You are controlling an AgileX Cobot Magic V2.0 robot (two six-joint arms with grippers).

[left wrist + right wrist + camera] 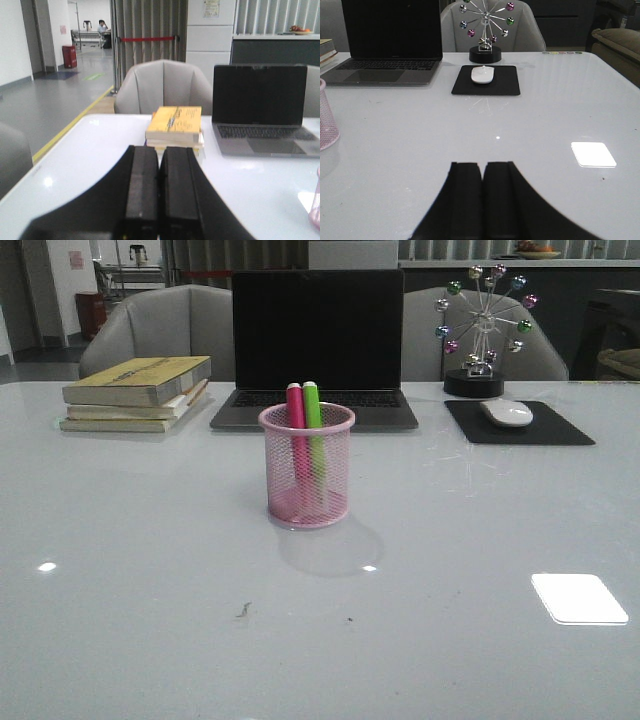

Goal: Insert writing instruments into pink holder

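1. My left end effector (pixel 159 200) has its fingers pressed together with nothing between them. It hangs over the bench (pixel 150 570), and the books (pixel 175 125) lie straight ahead of it.

2. My right end effector (pixel 482 200) is closed the same way and carries nothing. The mouse (pixel 482 75) on its mat (pixel 507 86) is ahead of it, and the spinner toy (pixel 485 30) is beyond that.

3. The cup (pixel 306 465) stands upright mid-bench, in front of the laptop (pixel 315 340). It is off to the inner side of each end effector and well apart from both. Only a sliver of it shows at the edge of each wrist view.

4. The pink marker (pixel 295 408) and the green marker (pixel 312 405) both stand inside the cup. They sit side by side with their caps above the rim, leaning slightly toward the far wall.

5. I see no other marker on the bench, so I judge the inserting done.

6. What is left is to finish cleanly. I should keep both end effectors low and wide of the cup and make no sweep toward the middle. The mesh cup looks light, and a nudge could tip it and spill both markers.

7. If I park, I should draw each arm straight back on its own side. The left then stays clear of the books and the right stays clear of the mouse.
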